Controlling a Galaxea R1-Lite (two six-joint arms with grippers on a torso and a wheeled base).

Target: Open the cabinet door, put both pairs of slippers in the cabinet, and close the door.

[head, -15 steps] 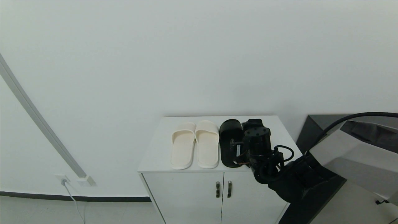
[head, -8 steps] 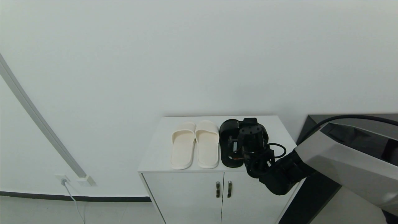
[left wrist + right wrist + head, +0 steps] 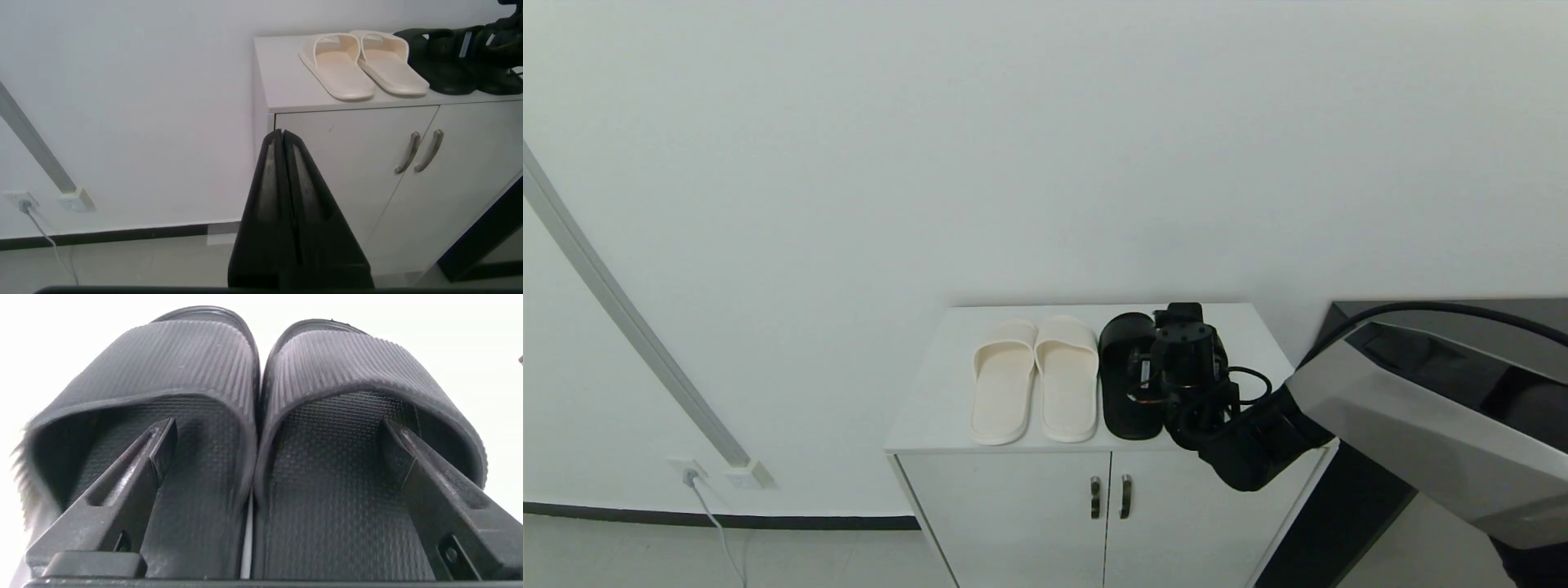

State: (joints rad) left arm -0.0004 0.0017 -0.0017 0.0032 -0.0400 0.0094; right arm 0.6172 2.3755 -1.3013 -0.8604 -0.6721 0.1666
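jaws of right gripper [image 3: 279, 425] spread wide, one finger over each footbed of the black slippers [image 3: 1125, 384], tips at the straps. pair sits on cabinet [image 3: 927, 416] top, lower centre of head view, just right of cream slippers [image 3: 1033, 380]. doors [image 3: 1013, 523] closed. left gripper [image 3: 283, 143] jaws pressed together.

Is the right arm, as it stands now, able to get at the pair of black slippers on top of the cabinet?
Probably yes. The right tool is open and close over the black slippers, with one side of it lined up on each slipper, and nothing lies between them.
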